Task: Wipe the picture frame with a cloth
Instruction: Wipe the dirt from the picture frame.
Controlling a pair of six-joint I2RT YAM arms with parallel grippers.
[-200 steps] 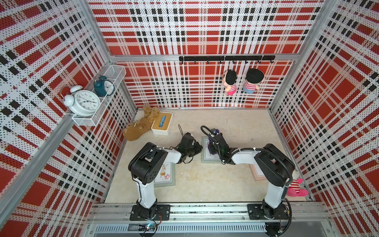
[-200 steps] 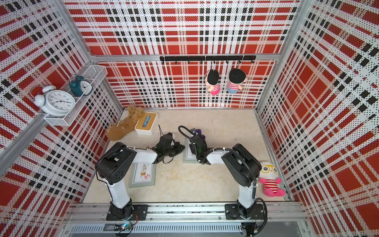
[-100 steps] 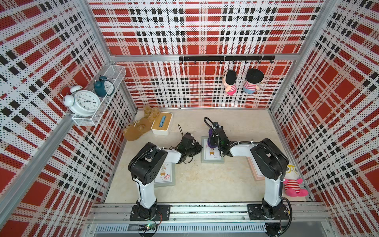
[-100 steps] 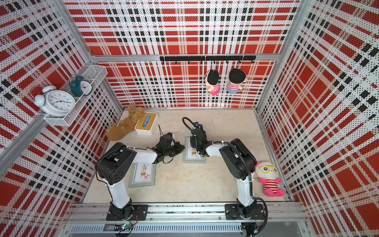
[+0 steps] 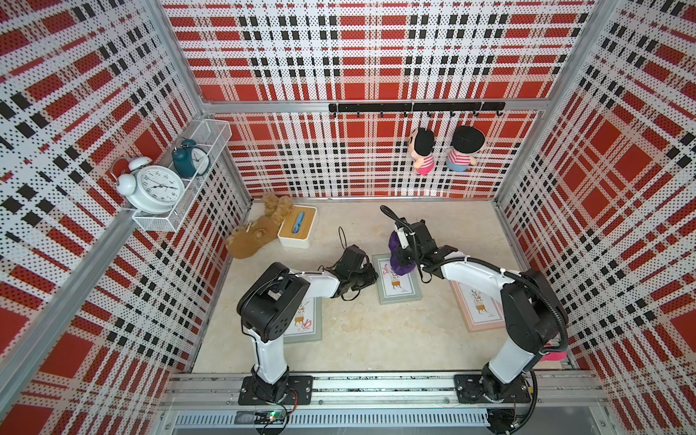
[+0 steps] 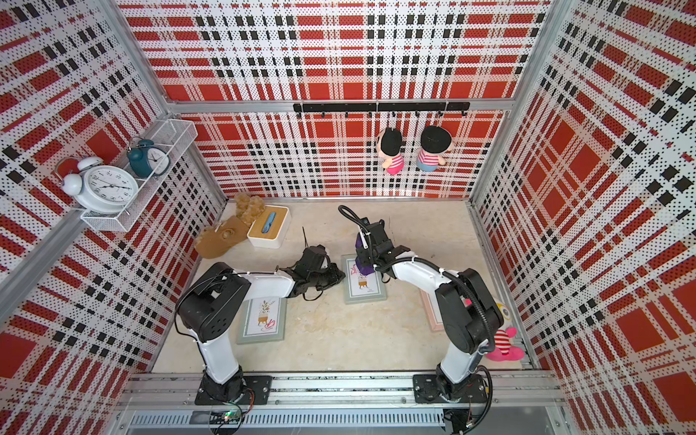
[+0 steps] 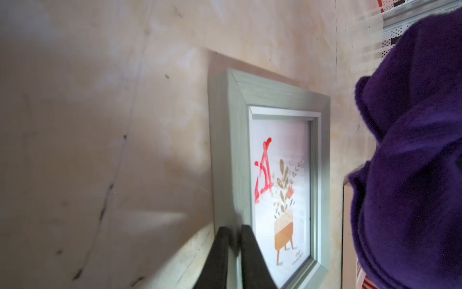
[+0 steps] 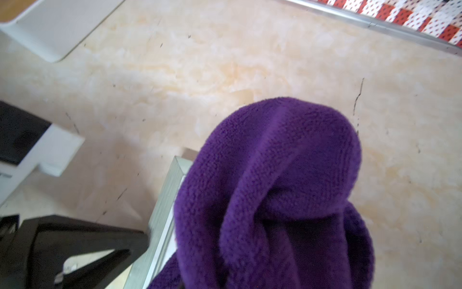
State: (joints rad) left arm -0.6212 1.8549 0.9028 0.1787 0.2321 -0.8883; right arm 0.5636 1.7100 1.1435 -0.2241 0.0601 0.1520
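A grey-green picture frame (image 5: 405,295) (image 6: 371,295) lies flat mid-table, with a plant print and a red scribble on its glass (image 7: 265,172). My right gripper (image 5: 405,254) is shut on the bunched purple cloth (image 5: 400,261) (image 8: 275,187), which hangs over the frame's far end and hides the jaws. My left gripper (image 5: 372,277) (image 7: 235,240) is at the frame's left rail (image 7: 232,150). Its two dark fingers (image 7: 250,250) are nearly together, tips at the rail, with nothing between them.
A second grey frame (image 5: 305,320) lies under the left arm and a pink frame (image 5: 476,305) under the right arm. A tissue box (image 5: 297,226) and brown plush (image 5: 252,237) sit at the back left. A striped plush toy (image 6: 502,339) lies by the right wall.
My right gripper has lifted the cloth higher over the frame. The left arm has stayed at the frame's left rail.
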